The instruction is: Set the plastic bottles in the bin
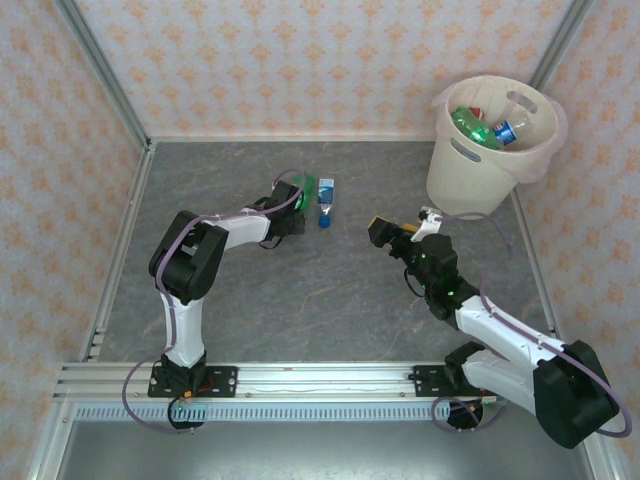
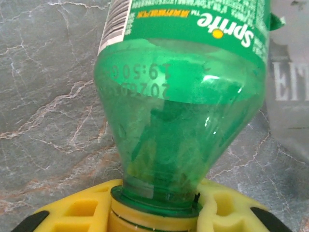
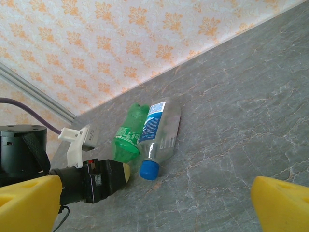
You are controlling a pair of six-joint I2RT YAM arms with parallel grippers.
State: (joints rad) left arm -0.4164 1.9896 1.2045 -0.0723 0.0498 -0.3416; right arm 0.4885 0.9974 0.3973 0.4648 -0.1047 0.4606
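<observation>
A green Sprite bottle (image 1: pixel 304 189) lies on its side on the grey marbled table (image 1: pixel 300 300), towards the far side and left of centre. The left gripper (image 1: pixel 290 207) has its yellow fingers (image 2: pixel 72 212) pressed together on the bottle's neck, one on each side, with the neck pinched between them. The body of the bottle points away from the wrist.

Just beside the Sprite bottle, on its right and roughly parallel to it, lies a blue-capped clear bottle (image 1: pixel 327 198) with a blue and white label. Its cap points towards the near edge. That makes two bottles on the table.

The right gripper (image 1: pixel 383 230) hangs to the right of this pair, near them but touching neither. Its yellow fingers (image 3: pixel 29 203) are spread wide and hold nothing.

The bin (image 1: pixel 462 180), a large pale bucket, stands in the far right corner, well apart from both table bottles. Inside it, a binned green bottle (image 1: pixel 470 128) and a binned clear bottle (image 1: pixel 510 130) with a blue label can be made out. What else is in there is too small to count.
</observation>
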